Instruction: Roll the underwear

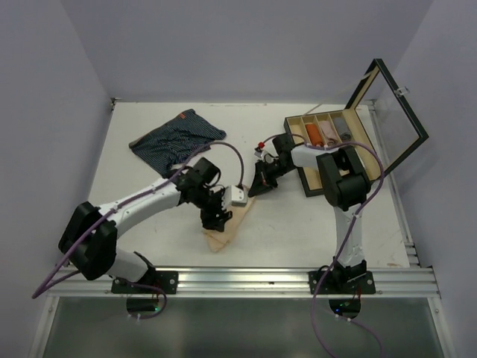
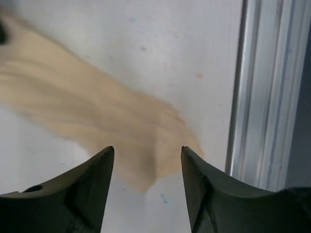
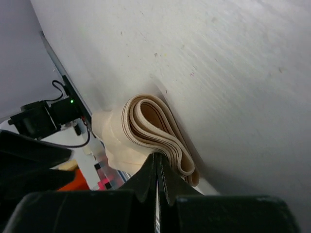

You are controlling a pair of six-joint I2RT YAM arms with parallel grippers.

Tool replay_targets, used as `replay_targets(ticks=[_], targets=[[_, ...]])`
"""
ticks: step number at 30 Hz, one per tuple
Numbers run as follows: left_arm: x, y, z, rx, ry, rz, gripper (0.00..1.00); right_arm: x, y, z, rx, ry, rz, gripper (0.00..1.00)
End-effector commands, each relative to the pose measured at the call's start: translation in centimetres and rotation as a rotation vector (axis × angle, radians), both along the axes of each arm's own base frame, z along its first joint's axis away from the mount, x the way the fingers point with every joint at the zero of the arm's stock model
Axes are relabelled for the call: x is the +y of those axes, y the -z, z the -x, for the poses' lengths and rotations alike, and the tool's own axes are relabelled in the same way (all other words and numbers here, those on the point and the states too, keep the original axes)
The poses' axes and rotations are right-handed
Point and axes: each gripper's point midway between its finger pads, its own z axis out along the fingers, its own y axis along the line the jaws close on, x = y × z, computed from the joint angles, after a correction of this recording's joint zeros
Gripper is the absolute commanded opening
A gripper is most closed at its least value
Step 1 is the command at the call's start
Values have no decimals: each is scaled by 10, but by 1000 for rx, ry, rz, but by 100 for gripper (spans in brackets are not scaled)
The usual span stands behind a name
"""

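Beige garment (image 1: 222, 239) lies on the white table (image 1: 298, 231) at the near centre, just short of the aluminium rail (image 1: 246, 280) along the front edge. From above, only its near corner and one side strip show. The left gripper (image 1: 216, 218) and its wrist sit over the middle, and the right gripper (image 1: 257, 186) covers the far end.

Left gripper (image 2: 147, 150): jaws spread, holding nothing. The cloth (image 2: 97, 111) lies flat between and beyond the two fingers (image 2: 92, 189), and its corner ends near the rail (image 2: 262, 97).

Right gripper (image 3: 156, 158): jaws pressed together, tips against the edge of the garment (image 3: 146, 126). At this end the cloth is doubled over into several looped layers standing off the table. Whether a layer is caught between the tips I cannot tell.

Navy striped garment (image 1: 175, 142): rumpled, at the far left of the table, well apart from both grippers. The left arm's purple cable (image 1: 231, 153) arcs just beside its near corner.

Wooden box (image 1: 328, 117): far right of the table, with its glass lid (image 1: 387, 112) standing open and tilted back. The right arm's forearm crosses the box's near left part and hides it. The compartments hold small orange and pinkish items (image 1: 317, 133), too small to identify.

A dark unit with a green light (image 3: 46, 116) shows beyond the rail in the right wrist view
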Motion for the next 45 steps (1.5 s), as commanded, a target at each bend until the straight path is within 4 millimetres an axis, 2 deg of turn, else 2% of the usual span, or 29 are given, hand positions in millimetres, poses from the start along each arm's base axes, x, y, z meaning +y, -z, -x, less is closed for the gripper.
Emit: replay_targets(ticks=[1,2,3,4,5,6,7,10,12,13,14,15,16,18,19,20,21,22,23,24,25,27,28,30,31,34,37,41,45], targets=[[-6,-70,-57,-47,-187,177,64,-37,26,7,-39,81,160,0],[4,-85,-82,-72,-260,208,70,-37,21,6,-47,102,133,0],[5,-93,-88,-45,-297,244,73,-37,19,10,-28,119,112,0],[17,-101,-107,-51,-363,269,80,-34,15,23,29,127,67,0],[21,-106,-116,-40,-407,290,87,-28,-1,18,-23,129,10,0],[25,-109,-122,-31,-429,314,99,-24,-13,19,-46,131,-29,0],[28,-111,-129,-10,-449,341,100,-20,-24,21,-57,134,-69,0],[50,-121,-161,-34,-558,352,100,-9,-78,7,-190,74,-198,1],[56,-123,-172,-81,-589,330,100,-9,-94,12,-172,21,-201,3],[58,-124,-169,-97,-580,326,100,-7,-111,-2,-286,-41,-218,5],[59,-125,-169,-126,-562,325,100,-11,-115,7,-243,-67,-190,7],[60,-126,-166,-139,-551,327,100,-13,-118,4,-265,-96,-174,9],[59,-130,-160,-148,-528,341,100,-10,-126,-11,-345,-143,-173,10],[60,-116,-137,-126,-420,290,100,-15,-122,-15,-357,-190,-126,11],[53,-100,-107,-39,-331,224,100,-12,-122,-29,-400,-218,-116,11],[48,-90,-96,-61,-231,190,100,-10,-115,-30,-379,-230,-99,11],[45,-78,-87,-67,-195,131,100,-5,-121,-38,-413,-257,-84,10],[24,-77,-61,-73,-86,133,100,-5,-113,-40,-407,-278,-71,9],[16,-68,-50,-76,-56,137,100,-3,-93,-39,-348,-288,-54,8],[9,-66,-46,-106,-45,131,100,2,-92,-42,-352,-303,-56,7],[-10,-66,-32,-137,22,158,100,5,-85,-42,-333,-309,-64,7],[-23,-63,-19,-127,76,151,99,13,-70,-41,-317,-322,-65,6],[-35,-60,-12,-111,115,155,93,16,-66,-39,-315,-330,-67,5],[-47,-55,-6,-107,146,150,91,25,-57,-33,-308,-354,-71,5],[-60,-51,9,-103,208,143,89,27,-53,-31,-307,-363,-69,5],[-80,-38,40,-20,283,142,85,31,-42,-19,-310,-399,-53,4],[-81,-20,55,83,302,120,77,28,-29,-12,-304,-406,-35,3],[-77,4,64,132,337,55,75,21,-17,-2,-272,-408,-16,3],[-60,31,62,130,337,-56,75,9,-8,15,-238,-439,6,2]])
